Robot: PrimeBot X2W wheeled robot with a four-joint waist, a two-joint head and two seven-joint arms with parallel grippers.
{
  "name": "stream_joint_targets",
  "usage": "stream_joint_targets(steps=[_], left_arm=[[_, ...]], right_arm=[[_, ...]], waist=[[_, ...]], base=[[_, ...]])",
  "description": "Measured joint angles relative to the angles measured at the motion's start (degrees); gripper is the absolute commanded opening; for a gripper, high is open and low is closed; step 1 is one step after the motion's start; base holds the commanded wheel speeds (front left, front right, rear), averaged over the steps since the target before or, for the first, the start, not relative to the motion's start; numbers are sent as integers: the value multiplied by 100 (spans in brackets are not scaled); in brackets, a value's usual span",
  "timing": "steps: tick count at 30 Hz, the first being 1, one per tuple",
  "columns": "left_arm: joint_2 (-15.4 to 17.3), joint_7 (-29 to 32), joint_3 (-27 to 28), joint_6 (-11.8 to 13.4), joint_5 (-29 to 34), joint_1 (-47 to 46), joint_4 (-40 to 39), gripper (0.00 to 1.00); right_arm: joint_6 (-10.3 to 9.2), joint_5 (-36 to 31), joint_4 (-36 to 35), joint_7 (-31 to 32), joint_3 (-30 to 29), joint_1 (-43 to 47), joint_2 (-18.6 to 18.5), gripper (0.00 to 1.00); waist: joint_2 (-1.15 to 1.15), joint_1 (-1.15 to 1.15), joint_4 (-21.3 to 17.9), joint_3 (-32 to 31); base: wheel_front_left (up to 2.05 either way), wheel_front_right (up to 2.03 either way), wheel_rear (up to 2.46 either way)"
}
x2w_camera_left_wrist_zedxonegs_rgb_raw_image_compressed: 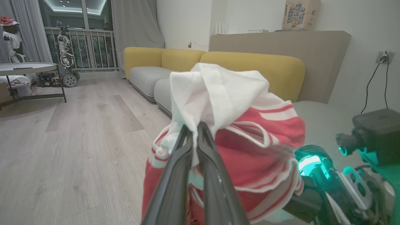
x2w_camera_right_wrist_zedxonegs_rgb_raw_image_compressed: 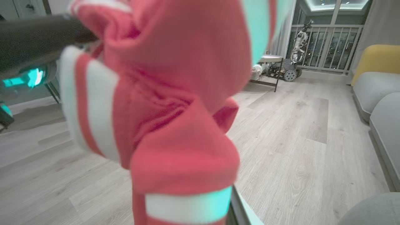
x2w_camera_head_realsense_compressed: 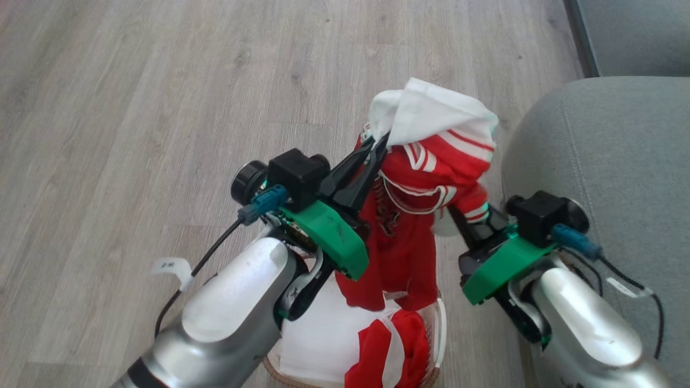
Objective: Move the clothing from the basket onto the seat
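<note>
Fabric hangs limp and light: your left tool (x2w_camera_head_realsense_compressed: 376,148) is clenched on the clothing (x2w_camera_head_realsense_compressed: 431,161) near its top; your right tool (x2w_camera_head_realsense_compressed: 477,226) is half hidden, so its state cannot be told. Pinch bunched folds.

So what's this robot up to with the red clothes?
It is unloading laundry. The left gripper is pinched shut on a red and white garment and holds it up, with the lower end hanging over the laundry basket. The right gripper is at the garment's striped sleeve, but fabric hides its fingers, so I can't tell if it grips. A second red garment lies in the basket. The grey sofa seat is just to the robot's right.
</note>
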Motion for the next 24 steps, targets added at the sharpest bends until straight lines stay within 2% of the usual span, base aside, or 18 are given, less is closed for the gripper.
stream_joint_targets(steps=[5, 6, 9, 24], left_arm=[[34, -33, 0, 33, -103, 174, -45, 0], [36, -36, -3, 62, -103, 223, -69, 13], [35, -40, -1, 130, -159, 370, -112, 100], [56, -245, -171, 193, -238, 772, -49, 100]], right_arm=[[0, -41, -376, 0, -369, 222, -8, 0], [0, -41, -452, 0, -453, 272, -13, 0], [0, -49, -657, 0, -666, 417, -63, 0], [0, -85, -1427, 0, -1548, 633, -376, 0]], waist=[[0, 0, -63, -11], [0, 0, -80, -13], [0, 0, -137, -20], [0, 0, -717, -6]], base=[[0, 0, 0], [0, 0, 0], [0, 0, 0], [0, 0, 0]])
